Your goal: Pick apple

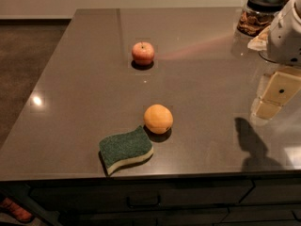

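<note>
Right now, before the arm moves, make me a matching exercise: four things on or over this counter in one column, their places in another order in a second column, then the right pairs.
Things
1. apple
2. orange
3. sponge
4. gripper

Places
A. nearest the front edge of the counter
B. at the right side, over the counter, well away from both fruits
C. toward the back, standing alone
D. mid-counter, close beside the sponge

Pairs: 1-C, 2-D, 3-A, 4-B
</note>
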You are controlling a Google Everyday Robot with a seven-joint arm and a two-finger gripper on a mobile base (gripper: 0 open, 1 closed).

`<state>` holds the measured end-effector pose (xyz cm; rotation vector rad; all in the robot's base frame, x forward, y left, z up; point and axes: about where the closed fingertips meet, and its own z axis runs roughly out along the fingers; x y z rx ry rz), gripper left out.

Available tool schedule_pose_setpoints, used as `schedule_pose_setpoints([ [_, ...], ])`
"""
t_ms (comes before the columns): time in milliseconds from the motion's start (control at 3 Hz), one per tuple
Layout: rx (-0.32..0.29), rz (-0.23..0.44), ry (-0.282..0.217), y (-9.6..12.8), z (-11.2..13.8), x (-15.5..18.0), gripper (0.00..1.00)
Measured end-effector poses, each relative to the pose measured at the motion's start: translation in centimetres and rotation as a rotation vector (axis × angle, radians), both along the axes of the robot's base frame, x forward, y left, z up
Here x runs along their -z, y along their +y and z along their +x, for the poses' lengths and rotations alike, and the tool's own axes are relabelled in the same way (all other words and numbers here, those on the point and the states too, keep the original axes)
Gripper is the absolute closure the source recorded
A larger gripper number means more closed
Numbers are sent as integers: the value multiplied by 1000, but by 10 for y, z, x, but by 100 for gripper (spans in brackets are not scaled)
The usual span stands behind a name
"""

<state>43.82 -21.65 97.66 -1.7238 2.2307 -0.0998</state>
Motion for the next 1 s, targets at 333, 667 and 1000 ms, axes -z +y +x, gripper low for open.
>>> schedule_pose_setpoints([
  [333, -9, 10, -4, 4, 7, -2, 0],
  [667, -17, 51, -5, 14, 34, -3, 0],
  [1000, -40, 165, -20, 49, 92, 0, 0],
])
